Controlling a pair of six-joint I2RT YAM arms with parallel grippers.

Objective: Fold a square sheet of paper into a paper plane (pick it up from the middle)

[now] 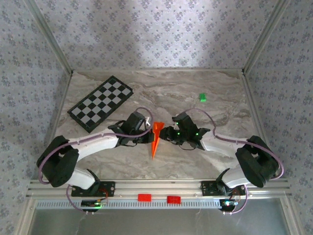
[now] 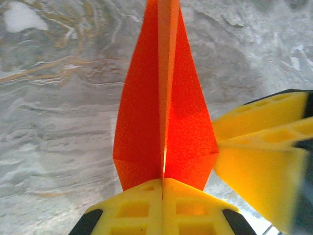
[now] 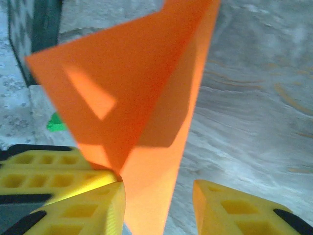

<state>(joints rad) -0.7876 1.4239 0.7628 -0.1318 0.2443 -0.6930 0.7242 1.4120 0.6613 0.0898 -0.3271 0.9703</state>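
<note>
Centrally, toward the near side of the grey marble-patterned tabletop (image 1: 195,164), the bright orange paper plane (image 1: 156,139), a narrow folded dart with a centre crease, sits between the two arms with its pointed tip toward the near edge. The left gripper (image 2: 163,182), with yellow ribbed fingers, is clamped tight on the upright centre fold at the plane's wide end, and the wings spread to either side of it. The right gripper (image 3: 157,188) has its jaws apart. The orange paper passes between them, close against one finger and clear of the other, so it grips nothing. A black-and-white checkered board (image 1: 101,103) lies at the far left and a small green block (image 1: 202,97) at the far right, both well apart from the plane.
</note>
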